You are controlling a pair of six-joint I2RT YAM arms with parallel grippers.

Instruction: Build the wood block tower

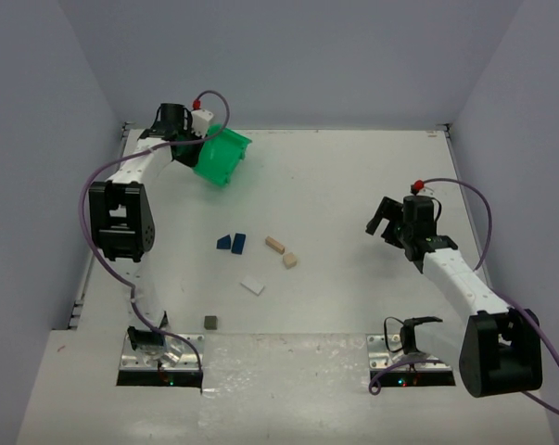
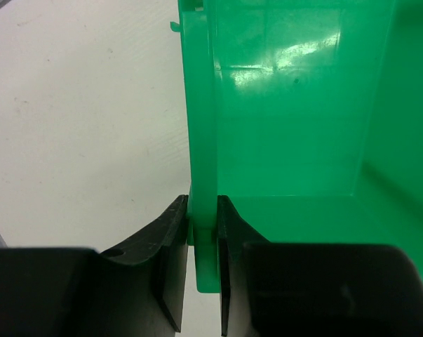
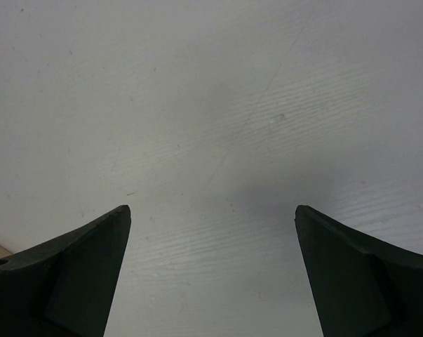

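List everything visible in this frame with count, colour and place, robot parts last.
blue blocks: two, blue, side by side, left of table centre
tan blocks: two, tan, right of the blue ones
white slab: one, white, nearer than the tan blocks
dark cube: one, dark, near edge by the left base
green bin: one, green, far left, tilted
table: one, white
left gripper: one, black, clamped on the green bin's wall
right gripper: one, black, open over bare table, right side

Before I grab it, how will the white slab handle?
The white slab looks flat and thin, so it probably slides rather than tips when pushed. It looks rigid and small, likely light. Its low profile may make a top pinch fiddly for the open right gripper.
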